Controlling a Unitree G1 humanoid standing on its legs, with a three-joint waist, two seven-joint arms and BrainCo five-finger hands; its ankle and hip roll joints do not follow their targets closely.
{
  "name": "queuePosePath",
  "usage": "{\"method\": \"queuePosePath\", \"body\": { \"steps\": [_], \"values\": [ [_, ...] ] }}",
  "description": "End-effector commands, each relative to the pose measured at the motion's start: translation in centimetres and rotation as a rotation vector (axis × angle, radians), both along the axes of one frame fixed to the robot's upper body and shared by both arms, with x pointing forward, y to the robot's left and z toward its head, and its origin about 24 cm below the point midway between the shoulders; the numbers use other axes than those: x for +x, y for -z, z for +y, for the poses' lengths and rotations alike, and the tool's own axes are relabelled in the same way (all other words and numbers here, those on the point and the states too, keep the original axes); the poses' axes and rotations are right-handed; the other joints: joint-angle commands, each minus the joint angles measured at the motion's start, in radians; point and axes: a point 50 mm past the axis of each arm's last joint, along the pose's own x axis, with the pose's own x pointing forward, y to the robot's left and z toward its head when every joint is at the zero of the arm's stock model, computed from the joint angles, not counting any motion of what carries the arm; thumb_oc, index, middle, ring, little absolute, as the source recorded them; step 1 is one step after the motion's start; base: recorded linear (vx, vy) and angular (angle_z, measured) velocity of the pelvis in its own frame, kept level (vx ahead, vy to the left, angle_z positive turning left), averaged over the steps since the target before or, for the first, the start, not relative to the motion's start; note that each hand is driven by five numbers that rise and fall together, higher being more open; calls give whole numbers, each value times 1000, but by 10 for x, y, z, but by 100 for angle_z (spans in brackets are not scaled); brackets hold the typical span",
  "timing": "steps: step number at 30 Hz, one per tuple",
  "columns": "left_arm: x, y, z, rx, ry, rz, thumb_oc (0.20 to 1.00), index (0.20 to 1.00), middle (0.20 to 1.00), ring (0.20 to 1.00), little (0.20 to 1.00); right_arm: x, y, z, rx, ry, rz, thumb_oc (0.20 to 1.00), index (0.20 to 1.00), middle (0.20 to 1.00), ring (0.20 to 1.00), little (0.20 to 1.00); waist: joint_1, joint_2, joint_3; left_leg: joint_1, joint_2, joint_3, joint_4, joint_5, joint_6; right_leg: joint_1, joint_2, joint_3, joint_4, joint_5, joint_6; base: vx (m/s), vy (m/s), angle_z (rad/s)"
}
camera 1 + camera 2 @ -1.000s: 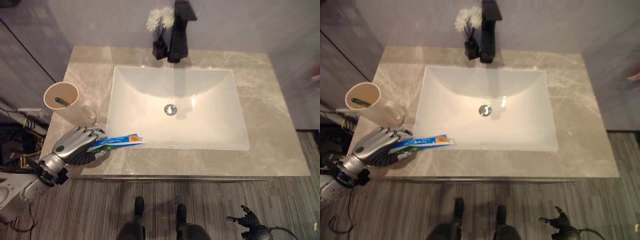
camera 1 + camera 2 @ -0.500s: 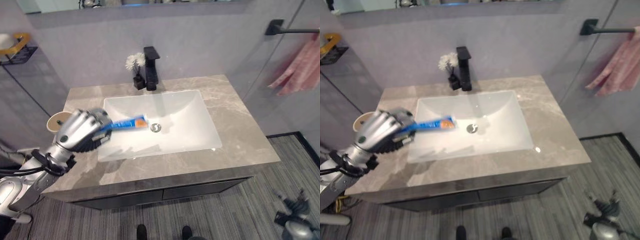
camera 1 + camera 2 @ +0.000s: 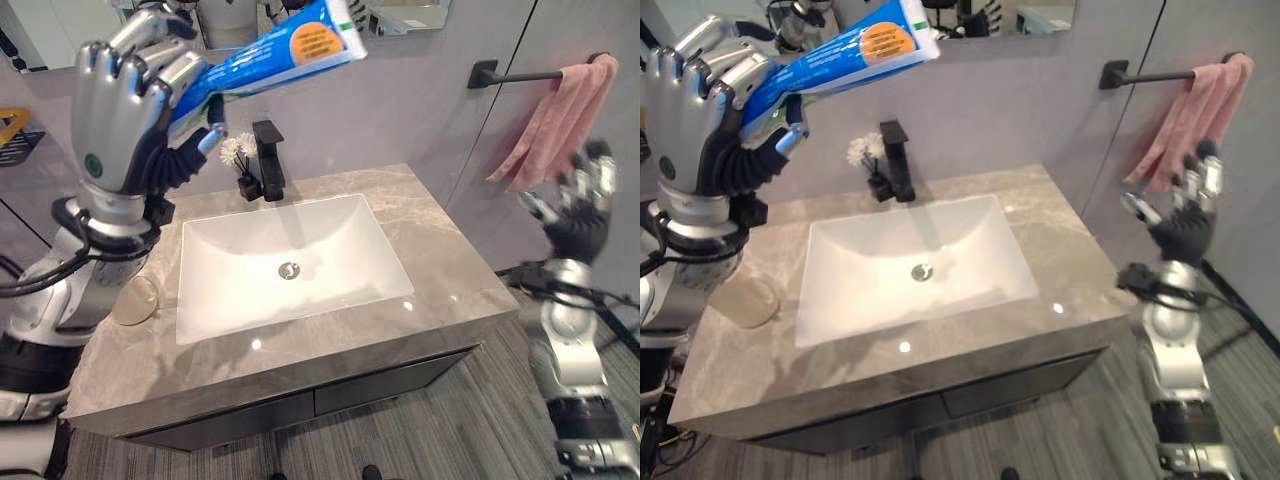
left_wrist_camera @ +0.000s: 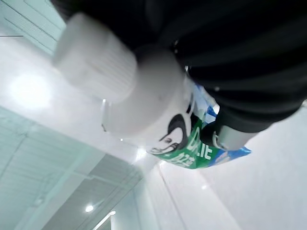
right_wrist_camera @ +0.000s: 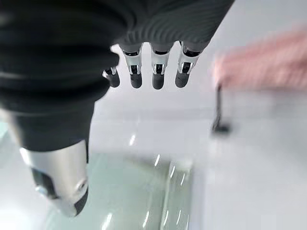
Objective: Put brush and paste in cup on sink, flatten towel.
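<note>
1. My left hand [image 3: 125, 110] was raised high, its fingers [image 3: 150, 62] curled tight round the capped end of the one toothpaste tube [image 3: 275, 50], whose flat tail stuck out past them toward the wall.
2. My right hand [image 3: 1185, 215] was up near the one pink towel [image 3: 1185, 120], which hung bunched on its black bar [image 3: 1150, 75]; those fingers [image 5: 158, 72] were straight and held nothing.
3. The one cup [image 3: 745, 300] stood on the desk [image 3: 1060, 240] far below my left fingers, beside the sink [image 3: 910, 270]. I could not see into it, so I cannot tell whether the brush was inside.
4. Risk, as I judged it: the tube was held far above the cup, so letting go from there would miss it or tip it over.
5. The long tail could also catch the cup's rim on the way in.
6. Also near the cup's path: one black tap [image 3: 268, 160] and one small vase of white flowers [image 3: 240, 165].
</note>
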Motion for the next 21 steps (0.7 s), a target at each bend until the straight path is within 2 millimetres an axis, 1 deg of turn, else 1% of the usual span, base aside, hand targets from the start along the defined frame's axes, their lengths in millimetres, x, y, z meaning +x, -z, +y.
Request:
{"method": "queuePosePath", "body": {
  "steps": [1,2,3,5,6,7,8,9,10,12,14,16,18,21],
  "values": [
    [4,-39,-4,-157,58,-133,200,200,200,200,200,13,-60,45,63,-276,-225,1000,1000,1000,1000,1000,37,-15,-45,89,20,45,4,-77,-29,-32,-38,11,-1,74,37,-41,-16,-7],
    [4,-40,-4,-157,55,-136,200,200,200,200,200,14,-61,45,64,-280,-227,1000,1000,1000,1000,1000,36,-16,-40,86,19,48,4,-68,-29,-35,-38,13,-1,83,36,7,-7,-4],
    [4,-43,-12,-163,93,-147,200,200,200,200,200,15,-68,74,132,-444,-247,1000,1000,1000,1000,1000,45,-13,-43,96,20,51,4,-76,-29,-28,-36,17,-1,73,35,0,0,0],
    [3,-46,-19,-153,118,-156,200,200,200,200,200,18,-71,95,226,-589,-252,1000,1000,1000,1000,1000,50,-14,-41,100,22,54,4,-76,-31,-24,-33,21,-1,69,32,24,-6,-1],
    [3,-46,-19,-152,118,-157,200,200,200,200,200,18,-71,95,226,-590,-253,1000,1000,1000,1000,1000,50,-16,-38,97,22,55,4,-66,-31,-27,-33,21,-1,78,31,17,-16,-12],
    [1,-49,-22,-145,130,-170,200,200,200,200,200,18,-75,105,229,-661,-255,1000,1000,1000,1000,1000,53,-15,-41,103,24,56,4,-76,-32,-21,-31,21,-1,67,32,21,-22,-10],
    [0,-50,-26,-148,147,-180,200,200,200,200,200,16,-79,116,289,-754,-271,1000,1000,1000,1000,1000,57,-15,-41,105,26,56,4,-76,-34,-19,-30,20,-1,65,31,59,-24,-10],
    [2,-49,-27,-152,148,-172,200,200,200,200,200,15,-82,123,332,-818,-281,1000,1000,1000,1000,1000,59,-16,-41,105,27,55,4,-73,-34,-18,-29,20,-1,64,29,29,-39,0],
    [3,-49,-30,-155,160,-164,200,200,200,200,200,15,-84,140,352,-928,-269,1000,1000,1000,1000,1000,65,-17,-41,108,29,54,4,-74,-36,-14,-29,17,-1,61,26,27,-34,-1],
    [3,-47,-31,-144,164,-156,200,200,200,200,200,12,-92,148,298,-950,-289,1000,1000,1000,1000,1000,68,-16,-39,113,30,53,4,-76,-37,-9,-28,13,-1,59,25,16,-15,0],
    [3,-48,-32,-135,168,-158,200,200,200,200,200,9,-100,158,284,-994,-306,1000,1000,1000,1000,1000,72,-14,-40,115,31,53,4,-76,-38,-6,-27,11,-1,58,24,0,0,0],
    [7,-46,-32,-136,167,-142,200,200,200,200,200,9,-105,167,288,-1027,-315,1000,1000,1000,1000,1000,73,-14,-38,116,32,52,4,-77,-38,-4,-27,8,-1,56,23,0,0,0],
    [11,-42,-33,-145,175,-110,200,200,200,200,200,6,-117,175,249,-1040,-347,1000,1000,1000,1000,1000,75,-16,-41,118,32,51,4,-77,-38,0,-25,6,-1,53,22,0,0,0],
    [16,-38,-33,-146,170,-83,200,200,200,200,200,4,-122,182,255,-1068,-357,1000,1000,1000,1000,1000,77,-17,-40,121,32,51,4,-77,-38,2,-24,5,-1,53,21,0,0,0]
  ]
}}
